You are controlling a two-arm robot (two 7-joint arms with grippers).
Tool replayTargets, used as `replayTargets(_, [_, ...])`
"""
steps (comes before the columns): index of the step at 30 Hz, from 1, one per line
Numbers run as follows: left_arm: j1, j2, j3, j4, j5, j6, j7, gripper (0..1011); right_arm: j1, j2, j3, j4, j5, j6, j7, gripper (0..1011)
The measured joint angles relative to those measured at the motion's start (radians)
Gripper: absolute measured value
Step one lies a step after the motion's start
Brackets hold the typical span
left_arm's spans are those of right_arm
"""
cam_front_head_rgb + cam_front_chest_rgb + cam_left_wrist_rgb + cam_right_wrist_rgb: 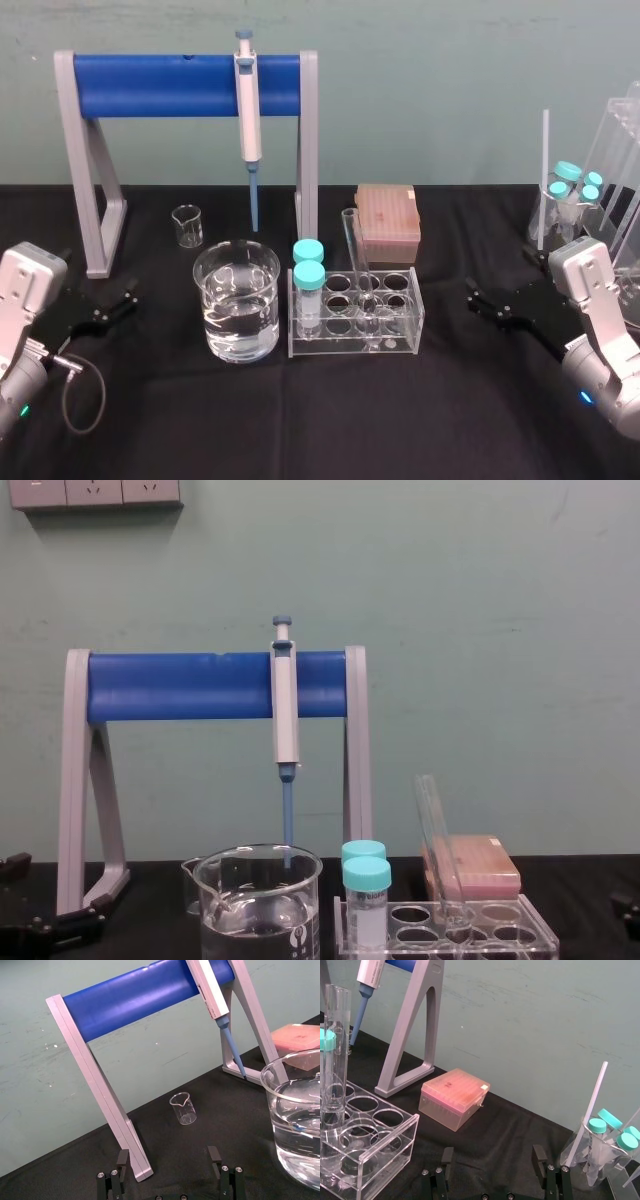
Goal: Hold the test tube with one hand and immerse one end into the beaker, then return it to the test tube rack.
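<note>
Tube [358, 255], slim uncapped clear glass, leans in the clear acrylic rack [412, 330] beside the water-filled beaker [210, 300]; left gripper [122, 297] and right gripper [478, 300] rest, fingers apart.

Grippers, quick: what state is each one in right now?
Left gripper: open, empty, left of the beaker.
Right gripper: open, empty, right of the test tube rack.

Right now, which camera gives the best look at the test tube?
The head view: the test tube shows full length, leaning in the test tube rack. The chest view shows it side-on, its lower end behind the rack's wall. The right wrist view has it close up, its lower part muddled by the rack.
</note>
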Motion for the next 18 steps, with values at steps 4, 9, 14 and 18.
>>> replayTargets(4, [0.0, 0.0, 0.0, 0.0, 0.0, 0.0, 0.0, 1000, 0.0, 0.0, 0.0, 0.0, 0.0, 0.0, 0.0, 1002])
replayTargets(9, [0.0, 0.0, 0.0, 0.0, 0.0, 0.0, 0.0, 1000, 0.0, 0.0, 0.0, 0.0, 0.0, 0.0, 0.0, 1002])
replayTargets(14, [0.0, 0.0, 0.0, 0.0, 0.0, 0.0, 0.0, 1000, 0.0, 0.0, 0.0, 0.0, 0.0, 0.0, 0.0, 1000])
replayTargets(18, [0.0, 0.0, 0.0, 0.0, 0.0, 0.0, 0.0, 1000, -0.003, 0.0, 0.018, -0.01, 0.014, -0.001, 0.015, 1000])
